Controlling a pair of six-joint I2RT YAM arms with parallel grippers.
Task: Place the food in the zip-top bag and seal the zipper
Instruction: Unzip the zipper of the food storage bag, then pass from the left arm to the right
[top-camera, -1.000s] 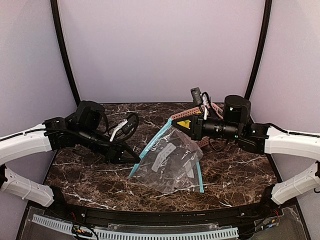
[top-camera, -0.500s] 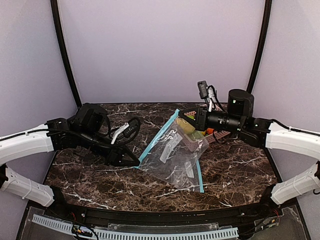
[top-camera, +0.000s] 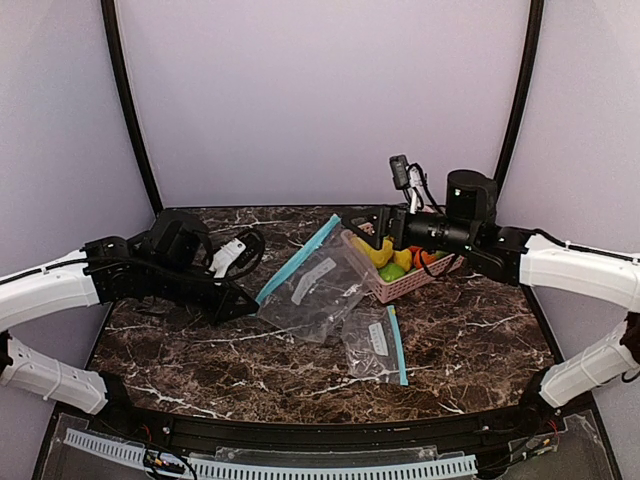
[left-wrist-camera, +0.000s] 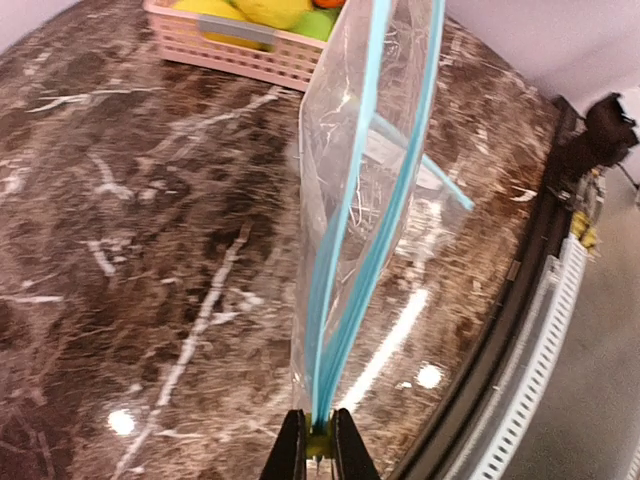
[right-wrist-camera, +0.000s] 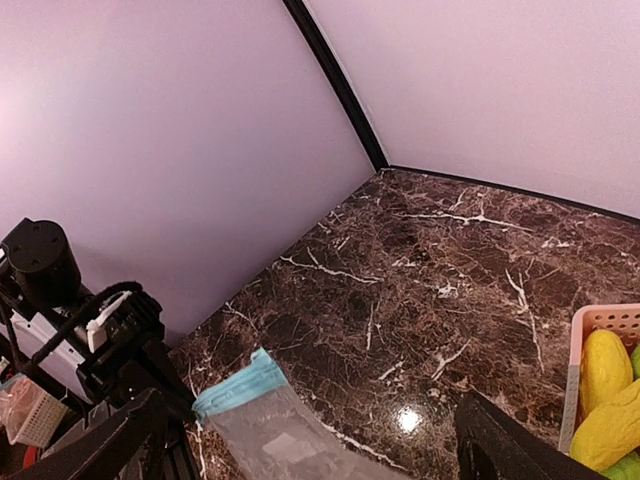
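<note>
Dark marble table (top-camera: 470, 350): two clear bags (top-camera: 320, 290) at centre, one's blue zipper corner clamped in left claw (left-wrist-camera: 318, 450) at nine o'clock. One pink basket (top-camera: 400, 285) at one o'clock holds the food (top-camera: 378, 250): two yellow, one green, one orange-red. Right claw (right-wrist-camera: 310, 420) by its rim, spread, empty.

Upright zip-top bag (left-wrist-camera: 365, 180) pinched by left end effector (left-wrist-camera: 319, 442), pink basket (left-wrist-camera: 230, 55) of food (left-wrist-camera: 270, 10) behind

Clear blue-zip bag (top-camera: 315, 290) tilted up, glossy food (top-camera: 383, 254) — in basket (top-camera: 402, 288)
</note>
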